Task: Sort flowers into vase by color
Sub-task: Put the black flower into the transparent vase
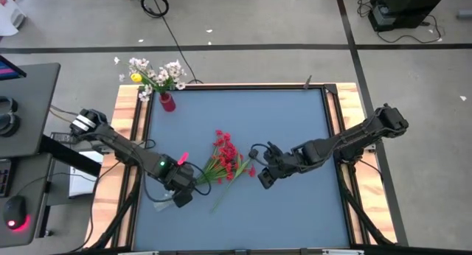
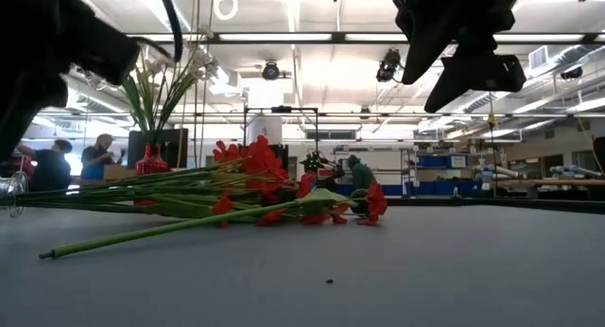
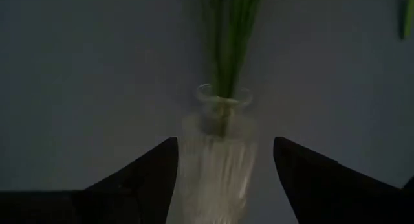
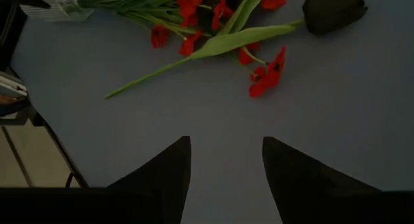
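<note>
Red flowers (image 1: 227, 158) lie flat mid-counter (image 1: 295, 122), stems inside toppled clear glass vase (image 3: 217, 166). Left end effector (image 1: 179, 192) spread, hovering above vase. Right end effector (image 1: 264, 171) spread, empty, just beside blossoms. Likely light, floppy; vase slippery, breakable: grip vase body or bunched stems.

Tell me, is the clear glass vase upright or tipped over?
Tipped over. The glass vase lies on its side on the table, red flowers spilling from its mouth.
</note>
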